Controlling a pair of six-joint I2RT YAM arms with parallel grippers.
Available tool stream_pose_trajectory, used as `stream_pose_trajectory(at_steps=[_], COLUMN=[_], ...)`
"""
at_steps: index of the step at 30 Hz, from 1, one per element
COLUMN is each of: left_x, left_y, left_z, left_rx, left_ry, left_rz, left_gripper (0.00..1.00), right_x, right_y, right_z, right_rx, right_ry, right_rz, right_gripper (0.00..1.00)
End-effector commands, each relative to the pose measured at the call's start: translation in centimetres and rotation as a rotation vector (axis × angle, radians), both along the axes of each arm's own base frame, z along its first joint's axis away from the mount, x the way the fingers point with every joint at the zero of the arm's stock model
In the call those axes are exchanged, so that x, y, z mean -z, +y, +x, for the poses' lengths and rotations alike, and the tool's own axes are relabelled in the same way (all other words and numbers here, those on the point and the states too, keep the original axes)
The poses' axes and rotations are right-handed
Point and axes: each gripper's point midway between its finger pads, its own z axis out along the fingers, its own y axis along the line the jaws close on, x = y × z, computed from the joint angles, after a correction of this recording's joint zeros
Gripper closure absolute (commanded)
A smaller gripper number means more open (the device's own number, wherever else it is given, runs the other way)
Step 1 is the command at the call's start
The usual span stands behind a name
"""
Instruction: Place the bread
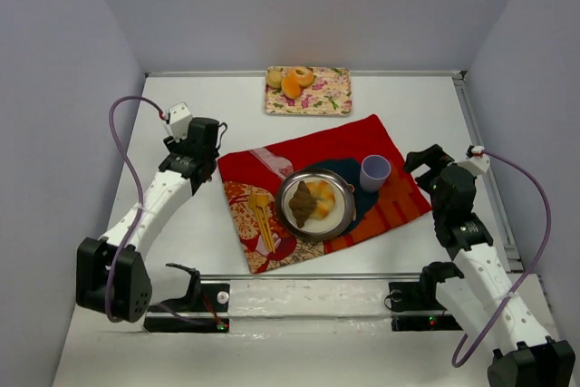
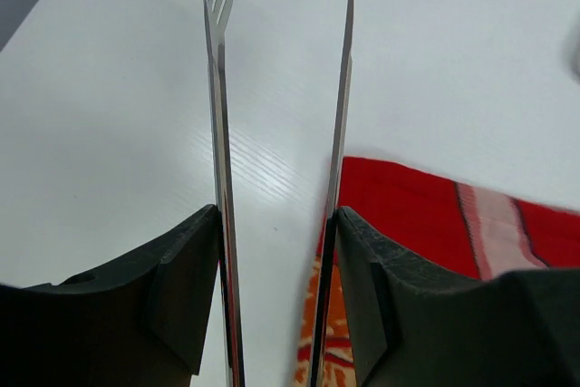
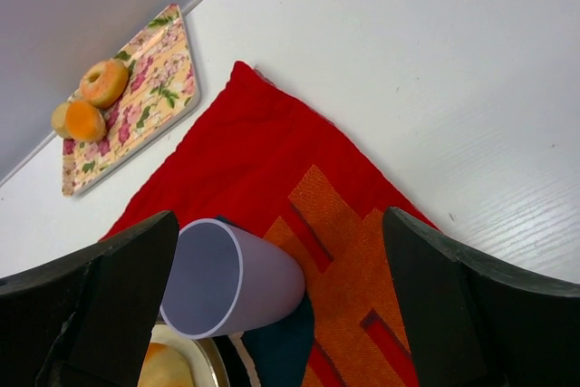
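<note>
As top cam shows it, bread [image 1: 292,85]: 3 pcs on floral tray [image 1: 332,102], far edge of worktop [image 1: 426,106].
Plate [image 1: 284,202]: on red cloth [image 1: 335,142]; holds 1 dark pc [image 1: 301,207] + yellow pcs [image 1: 321,198].
Cup [image 1: 375,170]: lilac, upright, just beside plate's right side.
Left claw [image 2: 276,215]: part open around metal tongs [image 2: 220,133], blades out over bare worktop by cloth corner.
Right claw [image 3: 276,224]: released, jaws wide, above bare worktop just right of cloth, near cup.
</note>
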Motion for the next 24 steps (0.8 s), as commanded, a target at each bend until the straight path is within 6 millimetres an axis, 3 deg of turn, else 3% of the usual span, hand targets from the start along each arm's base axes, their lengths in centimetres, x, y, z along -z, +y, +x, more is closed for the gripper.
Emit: stream_pose_trajectory(at_steps=[1,4,6,10,17,20,24], left_x=[1.2,2.6,4.0,6.4,10.3,10.3,7.9], left_y=[3.4,5.9,6.6,7.2,9.2,9.1,7.9], left_z=[3.3,4.3,4.4,5.2,4.4,4.4,4.3], left_rx=[-0.043,-0.085,-0.074,-0.051,-0.117,-0.118,-0.072], left_ry=[-0.007,0.054,0.087,0.118,0.253,0.254,0.178], left_rz=[0.031,0.113,0.153,0.152,0.088,0.074,0.01], left_gripper=[0.39,0.34,0.25,0.18,0.19,0.17,0.03], right_x=[-1.7,-1.6,-1.6,-1.4,-1.5,-1.4,-1.5], right_y=[-0.7,-0.7,-0.7,-0.6,-0.7,-0.8,-0.8], right_z=[0.5,0.5,0.6,0.7,0.7,0.6,0.5], right_rx=[0.033,0.036,0.035,0.028,0.031,0.033,0.035], right_ry=[-0.051,-0.048,-0.045,-0.034,-0.036,-0.036,-0.041], right_rz=[-0.016,-0.018,-0.022,-0.027,-0.032,-0.031,-0.028], right_gripper=[0.0,0.0,0.0,0.0,0.0,0.0,0.0])
